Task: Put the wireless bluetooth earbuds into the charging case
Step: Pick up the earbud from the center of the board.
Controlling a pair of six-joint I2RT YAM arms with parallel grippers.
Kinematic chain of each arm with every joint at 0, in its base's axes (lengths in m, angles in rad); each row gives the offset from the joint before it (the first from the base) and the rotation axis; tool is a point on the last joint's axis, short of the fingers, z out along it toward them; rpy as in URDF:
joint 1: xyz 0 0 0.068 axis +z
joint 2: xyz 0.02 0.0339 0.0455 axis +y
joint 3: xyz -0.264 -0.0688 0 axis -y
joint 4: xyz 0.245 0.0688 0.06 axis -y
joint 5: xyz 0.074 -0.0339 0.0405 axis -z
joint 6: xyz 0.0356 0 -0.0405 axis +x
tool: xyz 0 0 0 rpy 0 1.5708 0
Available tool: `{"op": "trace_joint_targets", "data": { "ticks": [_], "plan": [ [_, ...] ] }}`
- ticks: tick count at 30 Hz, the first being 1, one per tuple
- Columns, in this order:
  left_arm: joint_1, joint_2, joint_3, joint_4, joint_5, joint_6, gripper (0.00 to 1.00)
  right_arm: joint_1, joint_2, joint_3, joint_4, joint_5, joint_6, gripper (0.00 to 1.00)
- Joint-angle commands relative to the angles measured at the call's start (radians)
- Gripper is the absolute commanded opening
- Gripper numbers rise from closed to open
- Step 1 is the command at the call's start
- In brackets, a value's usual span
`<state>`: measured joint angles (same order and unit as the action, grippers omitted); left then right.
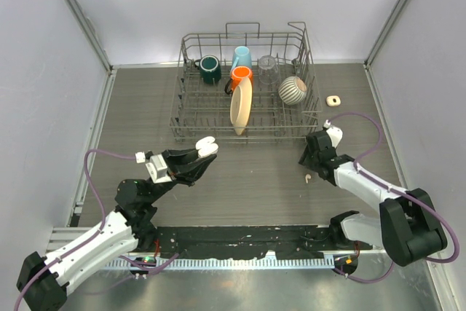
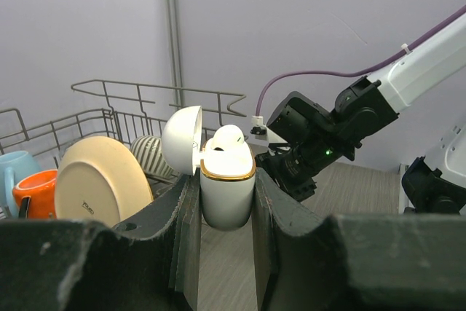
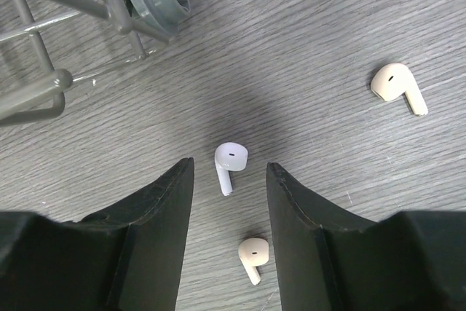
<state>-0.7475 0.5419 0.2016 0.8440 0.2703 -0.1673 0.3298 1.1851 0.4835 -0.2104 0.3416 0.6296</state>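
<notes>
left gripper (image 2: 226, 180) clamps the open charging case (image 2: 227, 198), right gripper (image 3: 229, 167) spread wide.
one white earbud (image 3: 230, 158) lies on the table (image 3: 306, 49) framed between its fingers (image 3: 153, 223).

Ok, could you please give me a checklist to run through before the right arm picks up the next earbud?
1. Charging case clamped in left gripper: ok.
2. Case lid open: ok.
3. Free slot in case: cannot tell; one earbud sits inside.
4. Right gripper open: ok.
5. White earbud on the table lined up between its fingers: ok.
6. Two cream earbuds clear of the fingers: no; one lies between them.
</notes>
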Motion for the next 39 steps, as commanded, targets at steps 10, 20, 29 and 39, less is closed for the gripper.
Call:
{"op": "trace_joint_targets", "data": {
  "ticks": [10, 20, 29, 39],
  "plan": [
    [0.002, 0.01, 0.035, 0.04, -0.019, 0.012, 0.0, -0.003, 0.045, 0.055, 0.022, 0.028, 0.025, 0.45],
    [0.004, 0.006, 0.032, 0.041, -0.019, 0.012, 0.0, -0.005, 0.076, 0.056, 0.026, 0.053, 0.036, 0.43],
    [0.002, 0.006, 0.032, 0.04, -0.022, 0.012, 0.0, -0.003, 0.085, 0.047, 0.029, 0.074, 0.056, 0.4],
    [0.002, 0.007, 0.032, 0.041, -0.022, 0.011, 0.0, -0.003, 0.099, 0.049, 0.034, 0.06, 0.074, 0.35]
  ]
}}
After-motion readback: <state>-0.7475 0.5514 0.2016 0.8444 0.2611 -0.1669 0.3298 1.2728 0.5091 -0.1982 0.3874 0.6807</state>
